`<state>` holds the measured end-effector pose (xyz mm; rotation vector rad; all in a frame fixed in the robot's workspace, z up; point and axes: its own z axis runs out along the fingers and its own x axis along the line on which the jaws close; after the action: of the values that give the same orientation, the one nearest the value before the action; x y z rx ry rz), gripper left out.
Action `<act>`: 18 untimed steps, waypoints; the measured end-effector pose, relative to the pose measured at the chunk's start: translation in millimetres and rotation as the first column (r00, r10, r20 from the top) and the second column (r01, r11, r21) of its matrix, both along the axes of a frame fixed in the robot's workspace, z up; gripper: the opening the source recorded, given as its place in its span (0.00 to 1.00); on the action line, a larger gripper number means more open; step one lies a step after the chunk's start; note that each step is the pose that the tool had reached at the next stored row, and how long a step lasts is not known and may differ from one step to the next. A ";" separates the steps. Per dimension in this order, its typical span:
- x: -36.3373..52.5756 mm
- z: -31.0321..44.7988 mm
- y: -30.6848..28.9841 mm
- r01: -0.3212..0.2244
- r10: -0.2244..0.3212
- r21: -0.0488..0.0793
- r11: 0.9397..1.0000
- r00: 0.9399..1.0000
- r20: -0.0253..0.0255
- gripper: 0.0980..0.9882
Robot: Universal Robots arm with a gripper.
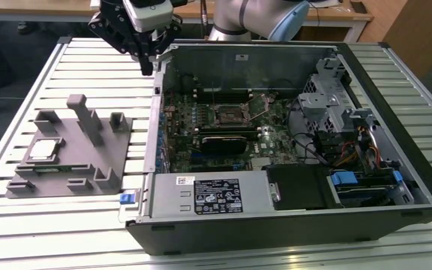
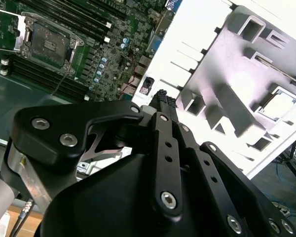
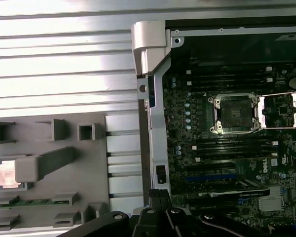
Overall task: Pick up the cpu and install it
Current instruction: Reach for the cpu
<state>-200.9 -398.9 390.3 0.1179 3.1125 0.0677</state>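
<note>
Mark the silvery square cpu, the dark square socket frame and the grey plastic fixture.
Silvery square cpu [image 1: 43, 149]: exterior view, middle of its metal top.
Dark square socket frame [image 1: 226, 116]: exterior view, its centre.
Grey plastic fixture [image 1: 73, 163]: exterior view, bare base plate.

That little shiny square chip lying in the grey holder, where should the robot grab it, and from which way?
Probably by two opposite edges of the cpu, coming straight down from above. It lies flat, silvery top up, in a shallow square pocket of the grey fixture, so its edges look hard to get at from the side. A tall post also stands nearby.
</note>
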 end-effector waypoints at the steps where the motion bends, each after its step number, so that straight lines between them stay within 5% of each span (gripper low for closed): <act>1: -0.5 0.0 0.0 0.000 0.000 0.000 1.000 1.000 0.000 0.01; 18: -10.3 -0.7 0.0 0.000 0.000 0.000 1.000 1.000 0.000 0.01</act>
<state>-211.3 -398.9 389.6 0.1181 3.1125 0.0676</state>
